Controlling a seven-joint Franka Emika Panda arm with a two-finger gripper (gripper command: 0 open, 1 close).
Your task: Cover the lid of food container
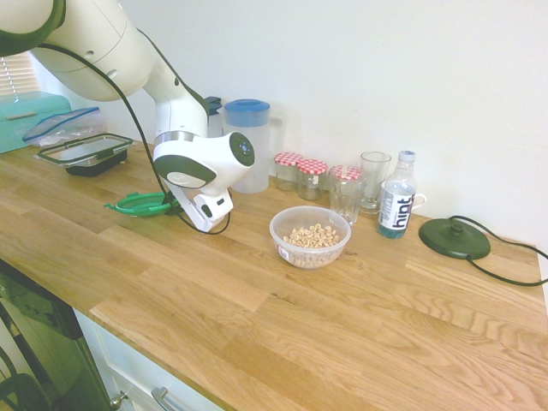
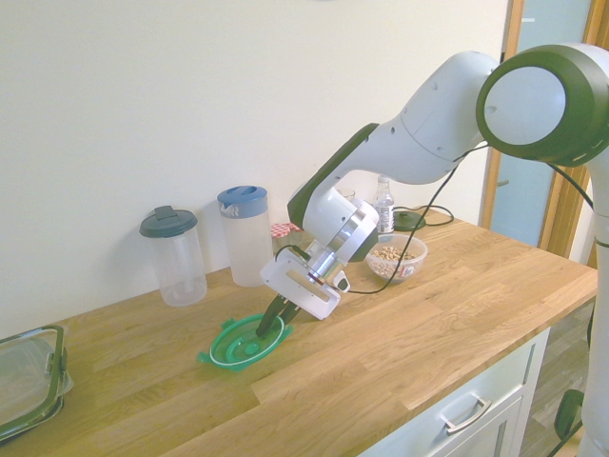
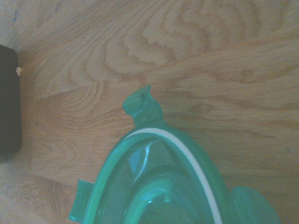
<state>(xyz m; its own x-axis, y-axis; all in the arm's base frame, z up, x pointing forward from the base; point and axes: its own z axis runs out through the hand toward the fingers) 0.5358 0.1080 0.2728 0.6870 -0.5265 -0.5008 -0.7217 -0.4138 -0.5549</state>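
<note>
Clamped on the near rim of the lid [image 2: 243,345], the claw [image 2: 277,322] holds it tilted off the worktop [image 2: 400,343]; the food container [image 1: 310,237] sits well apart, behind the wrist.

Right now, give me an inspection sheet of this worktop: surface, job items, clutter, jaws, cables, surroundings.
Surface: wooden worktop, dry, no spills seen.
Job's things: green lid tipped up at the gripper side, far edge on the wood; food container holds cereal rings, uncovered, standing apart from the lid.
Clutter: blue-lidded jug, grey-lidded jug, three checked-lid jars, two glasses, water bottle, rectangular container, kettle base.
Grippers: gripper, jaws shut on the lid's near rim.
Cables: black cord from the kettle base, lying on the worktop.
Surroundings: plain wall; drawers below; doorway.
</note>
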